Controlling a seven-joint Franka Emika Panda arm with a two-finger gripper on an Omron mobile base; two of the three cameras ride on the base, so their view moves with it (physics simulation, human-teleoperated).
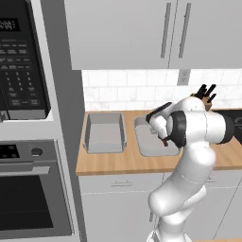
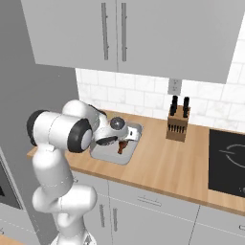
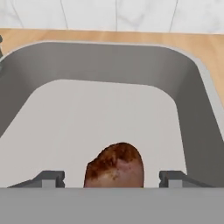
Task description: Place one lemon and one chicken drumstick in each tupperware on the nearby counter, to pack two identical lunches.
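Jaws of your two-finger gripper (image 3: 112, 178) stood parted, both tips clear of the browned chicken drumstick (image 3: 115, 167) between them. You had that drumstick over the right-hand plain grey shallow rectangular tupperware (image 1: 146, 145) on the light-brown wooden counter (image 1: 118, 163). Your second grey tupperware (image 1: 104, 133) sat just left.

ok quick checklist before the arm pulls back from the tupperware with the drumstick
1. Brown chicken drumstick over the floor of the grey shallow tupperware: ok.
2. Gripper jaws apart, fingertips clear of the drumstick on both sides: ok.
3. Drumstick resting on the floor, not hanging: cannot tell.
4. Lemon in this container: not ok, none visible.
5. Second grey tupperware on the light-brown wooden counter filled: not ok, looks empty.
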